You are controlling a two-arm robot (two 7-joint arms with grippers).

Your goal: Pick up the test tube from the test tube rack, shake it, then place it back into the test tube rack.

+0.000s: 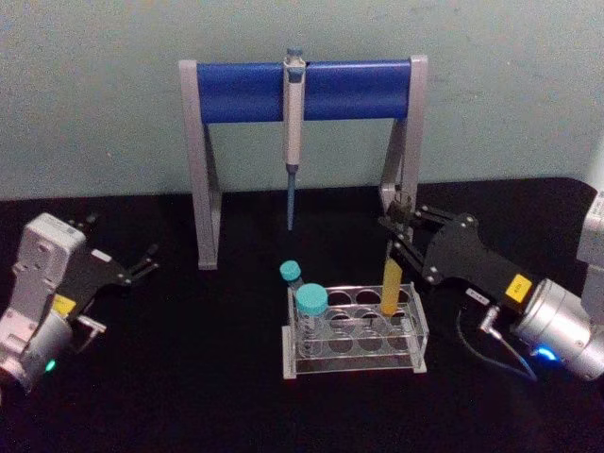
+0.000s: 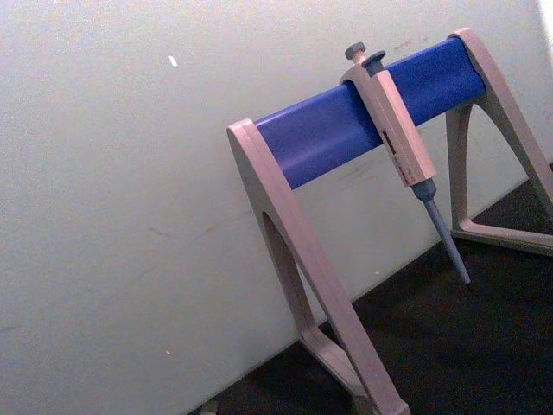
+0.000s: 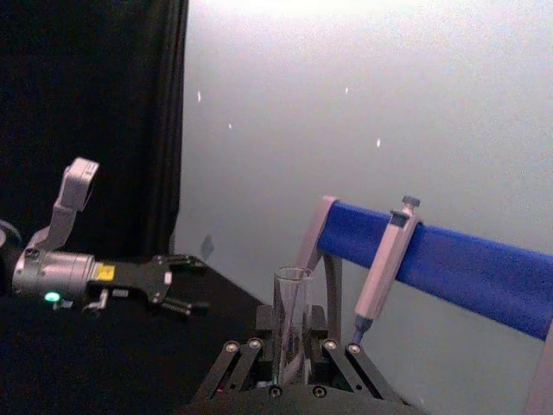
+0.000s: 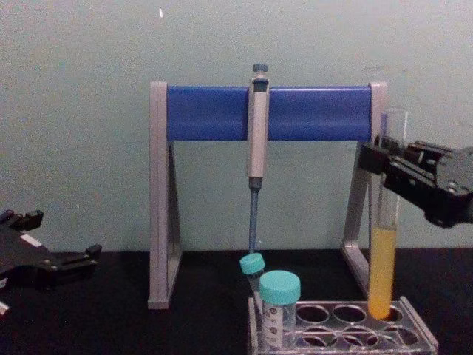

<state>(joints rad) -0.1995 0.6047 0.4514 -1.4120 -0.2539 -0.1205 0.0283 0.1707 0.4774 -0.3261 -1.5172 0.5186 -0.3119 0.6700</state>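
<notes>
1. Gripping the test tube (image 4: 384,274) by its clear upper part, the right end effector (image 1: 396,219) has both fingers closed against the glass. One finger is on each side, and the tube's open mouth rises above them.
2. The tube hangs upright below this end effector. Its yellow-orange liquid fills the lower part, well beneath the fingers.
3. The test tube rack (image 1: 354,363) stands on the black tabletop (image 1: 189,377) directly under the right end effector. The tube's bottom end meets a hole in the rack's back row, towards the right end. How deep it sits in that hole I cannot tell.
4. Lower down and to the left of the right end effector, a large teal-capped vial (image 1: 310,302) stands at the rack's far end. A slimmer teal-capped vial (image 1: 291,272) leans just behind it.
5. The grey-and-blue pipette stand (image 1: 236,90) rises behind the right end effector, with its right leg close behind the fingers. A pipette (image 1: 293,123) hangs from the blue bar, above and to the left of the fingers.
6. The left end effector (image 1: 146,262) sits low by the tabletop, well apart from the rack and to the left of the stand's left leg. Its fingers are spread and hold nothing.
</notes>
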